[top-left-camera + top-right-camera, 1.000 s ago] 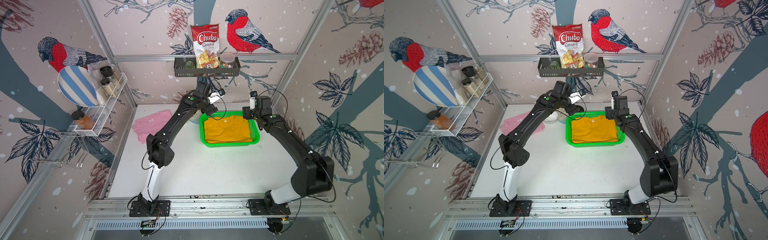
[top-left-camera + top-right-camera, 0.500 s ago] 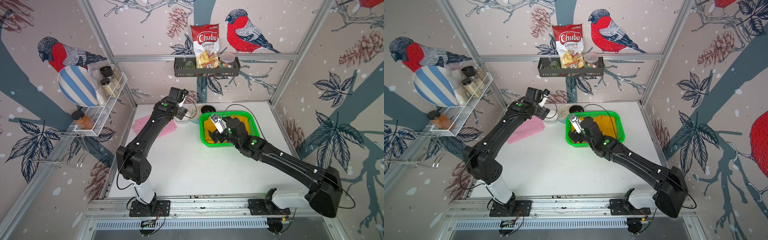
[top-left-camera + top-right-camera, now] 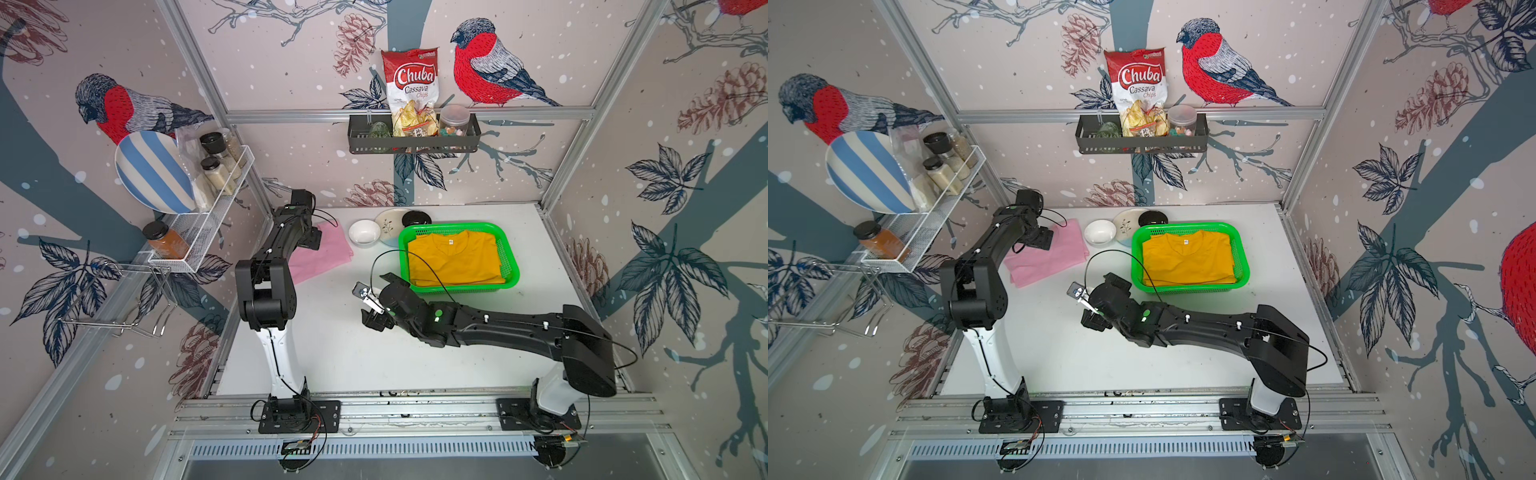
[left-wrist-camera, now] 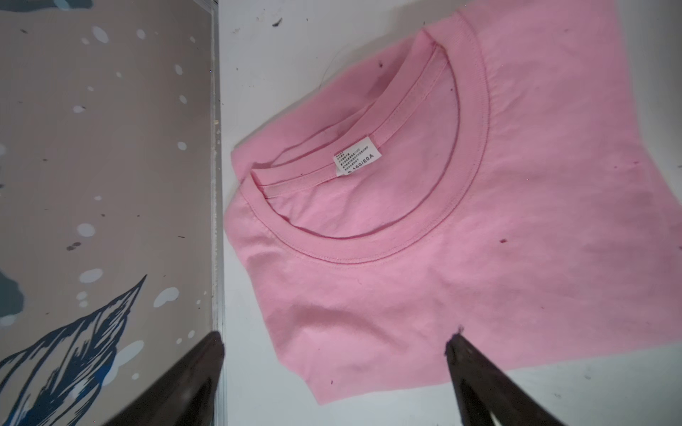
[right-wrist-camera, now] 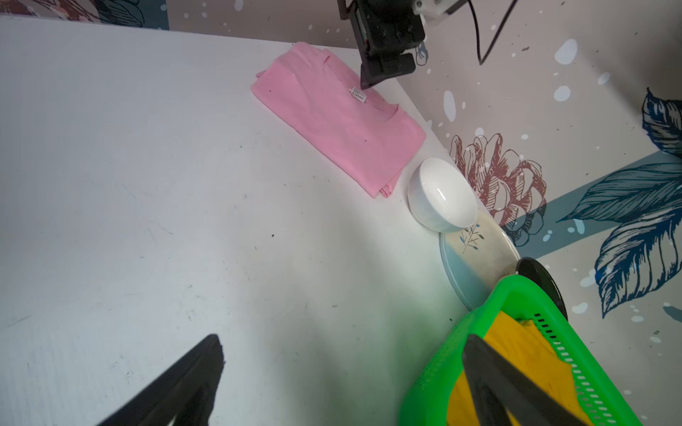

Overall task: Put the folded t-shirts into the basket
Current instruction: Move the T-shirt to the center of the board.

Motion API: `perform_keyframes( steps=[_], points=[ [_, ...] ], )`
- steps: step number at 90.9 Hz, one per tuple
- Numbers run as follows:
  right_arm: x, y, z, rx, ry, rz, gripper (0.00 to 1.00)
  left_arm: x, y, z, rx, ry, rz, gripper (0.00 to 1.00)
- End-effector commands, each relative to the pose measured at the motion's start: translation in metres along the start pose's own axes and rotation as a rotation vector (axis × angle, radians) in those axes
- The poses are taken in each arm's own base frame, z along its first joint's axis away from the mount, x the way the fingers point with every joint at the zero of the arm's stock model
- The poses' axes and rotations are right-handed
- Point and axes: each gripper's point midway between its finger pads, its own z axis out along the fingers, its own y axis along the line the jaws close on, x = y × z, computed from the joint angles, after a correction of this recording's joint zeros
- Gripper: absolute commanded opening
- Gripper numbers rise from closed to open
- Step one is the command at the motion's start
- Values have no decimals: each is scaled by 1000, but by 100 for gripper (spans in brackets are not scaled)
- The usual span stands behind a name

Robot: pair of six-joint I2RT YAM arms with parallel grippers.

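White tabletop (image 3: 332, 353), pink t-shirt (image 4: 406, 258) flat just below wide-open left claw (image 4: 336, 337), right claw (image 5: 345, 341) likewise open beside green basket (image 3: 453, 227)

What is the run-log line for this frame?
yellow t-shirt: in basket | pink t-shirt: on table, outside basket | left gripper: open, above pink t-shirt | right gripper: open, empty, beside basket

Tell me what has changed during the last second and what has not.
Both arms moved off the far corners of the basket. The left arm swung over the pink t-shirt, jaws open above its collar. The right arm drew back in front of the basket, jaws open. The yellow t-shirt in the basket and the pink one stayed put.
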Motion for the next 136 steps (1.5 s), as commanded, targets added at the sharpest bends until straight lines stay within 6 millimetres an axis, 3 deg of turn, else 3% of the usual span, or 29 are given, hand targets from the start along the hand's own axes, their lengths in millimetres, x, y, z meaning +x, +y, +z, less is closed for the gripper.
perform_keyframes(
  steps=[1, 12, 26, 41, 46, 56, 64, 87, 94, 109, 127, 136],
  points=[
    [-11, -10, 3, 101, -15, 26, 100, 17, -5, 7, 27, 101, -11, 91],
    [-9, -10, 5, 108, -12, 42, 100, 19, -12, 5, 67, 119, -8, 89],
    [-9, -13, 3, 118, -21, 59, 100, 21, -38, -7, 234, 134, -31, 77],
    [-7, -20, 2, 131, -22, 96, 100, -10, -67, -24, 423, 28, -203, 77],
    [-8, -24, 0, 137, -27, 109, 100, -26, -72, -26, 460, -34, -293, 82],
    [-7, -30, -5, 156, -28, 127, 100, -54, -53, -11, 362, -168, -475, 84],
    [-7, -34, -9, 167, -27, 137, 100, -65, -39, 9, 244, -238, -507, 84],
    [-6, -44, -21, 197, -24, 153, 100, -53, -24, 65, 36, -198, -426, 87],
    [-5, -44, -21, 198, -20, 146, 100, -50, -24, 68, 50, -203, -418, 87],
    [-6, -43, -16, 195, -14, 138, 100, -51, -11, 54, 43, -260, -408, 89],
    [-7, -41, -15, 187, -10, 127, 100, -29, 12, 58, -12, -278, -412, 90],
    [-8, -41, -15, 185, -11, 121, 100, -21, 13, 57, 27, -290, -399, 90]
  ],
)
